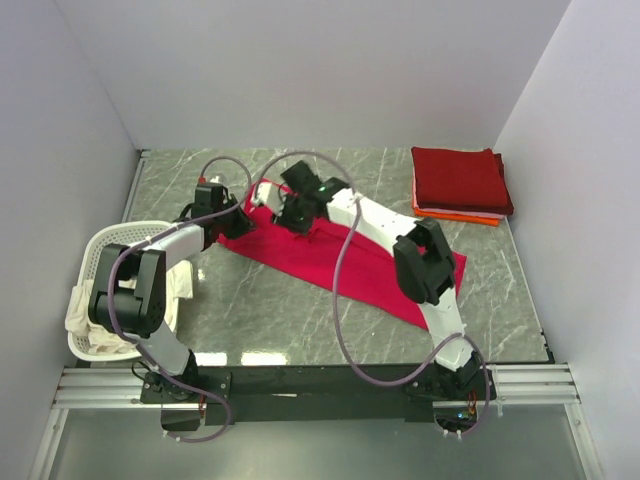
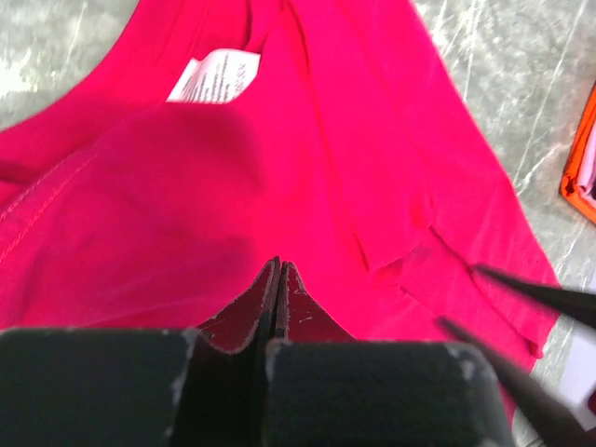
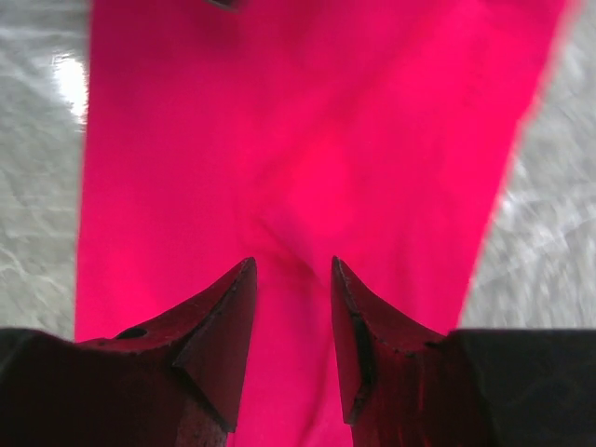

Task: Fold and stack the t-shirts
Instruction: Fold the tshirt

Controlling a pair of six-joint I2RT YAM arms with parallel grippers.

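The crimson t-shirt [image 1: 350,265] [image 2: 326,140] [image 3: 298,140] lies as a long folded strip running diagonally across the table. Its white label [image 2: 216,76] shows near the collar end. My left gripper [image 1: 238,222] [image 2: 277,264] is shut at that upper-left end, with its tips above the red cloth. Just to its right, my right gripper [image 1: 292,215] [image 3: 293,270] stands open over the strip. A low ridge of cloth lies below its gap, with nothing held. A folded maroon t-shirt [image 1: 458,178] rests on an orange one [image 1: 455,213] at the back right.
A white slotted laundry basket [image 1: 100,245] stands at the left table edge, with cream cloth [image 1: 85,310] in it and hanging over its rim. White walls close in the back and both sides. The orange shirt's edge [image 2: 579,177] shows in the left wrist view.
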